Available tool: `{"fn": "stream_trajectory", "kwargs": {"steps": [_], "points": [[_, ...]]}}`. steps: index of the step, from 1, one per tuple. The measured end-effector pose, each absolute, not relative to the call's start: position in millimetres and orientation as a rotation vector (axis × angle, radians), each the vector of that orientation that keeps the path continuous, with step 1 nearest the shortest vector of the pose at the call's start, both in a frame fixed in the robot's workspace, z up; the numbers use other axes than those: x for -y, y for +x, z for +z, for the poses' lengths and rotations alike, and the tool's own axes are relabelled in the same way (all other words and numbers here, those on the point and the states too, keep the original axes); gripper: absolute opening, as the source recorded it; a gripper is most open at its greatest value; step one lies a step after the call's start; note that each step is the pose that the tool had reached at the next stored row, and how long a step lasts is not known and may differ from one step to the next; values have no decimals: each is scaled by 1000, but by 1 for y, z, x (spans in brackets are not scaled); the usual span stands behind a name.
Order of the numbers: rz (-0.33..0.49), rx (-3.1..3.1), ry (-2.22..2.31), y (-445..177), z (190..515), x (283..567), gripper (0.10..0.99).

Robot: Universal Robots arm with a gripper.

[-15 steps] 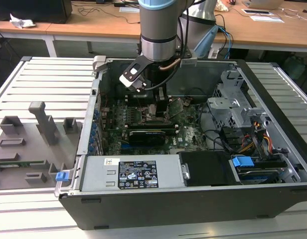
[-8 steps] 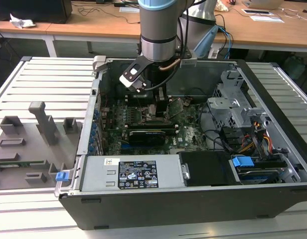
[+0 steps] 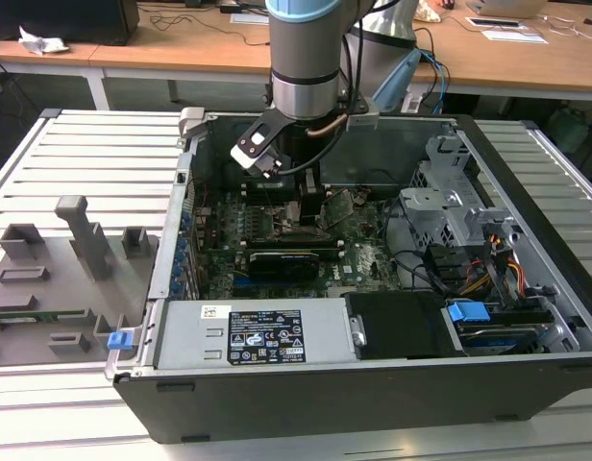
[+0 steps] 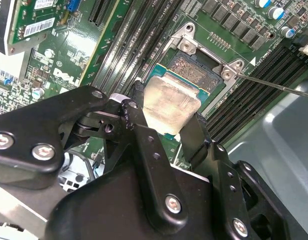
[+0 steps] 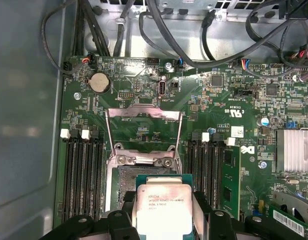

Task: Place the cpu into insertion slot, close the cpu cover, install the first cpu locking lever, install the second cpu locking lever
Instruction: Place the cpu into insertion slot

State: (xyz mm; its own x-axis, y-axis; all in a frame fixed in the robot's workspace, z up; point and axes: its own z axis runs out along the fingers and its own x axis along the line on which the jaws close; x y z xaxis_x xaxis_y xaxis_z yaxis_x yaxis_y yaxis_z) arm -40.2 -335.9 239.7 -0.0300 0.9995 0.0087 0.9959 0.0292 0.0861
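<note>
My gripper point(image 4: 168, 114) is shut on the cpu point(image 4: 170, 100), a pale silver square chip clamped by its two side edges between the black fingers point(image 4: 136, 98). The chip hangs tilted just above the insertion slot point(image 4: 195, 67), partly overlapping its dark gridded centre. In the first wrist view the cpu point(image 5: 163, 209) sits at the near edge of the insertion slot point(image 5: 125, 178), between my gripper's point(image 5: 164, 212) fingers. The cpu cover point(image 5: 144, 113) stands raised on its hinge beyond the slot. A thin metal lever rod point(image 4: 276, 84) sticks out beside the socket. In the exterior view the gripper point(image 3: 312, 213) is low over the motherboard.
Black memory slots point(image 5: 81, 175) flank the socket on both sides. A long black card point(image 3: 286, 261) lies across the board near the power supply point(image 3: 262, 336). Cables point(image 5: 194, 45) and a drive cage point(image 3: 450, 206) crowd the case. Grey fixtures point(image 3: 75, 250) stand on the table outside it.
</note>
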Motion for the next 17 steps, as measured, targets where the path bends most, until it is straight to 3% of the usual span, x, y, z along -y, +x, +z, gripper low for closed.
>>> {"fn": "stream_trajectory", "kwargs": {"steps": [17], "points": [[105, -2214, 2150, -40, 236, 336, 533]]}}
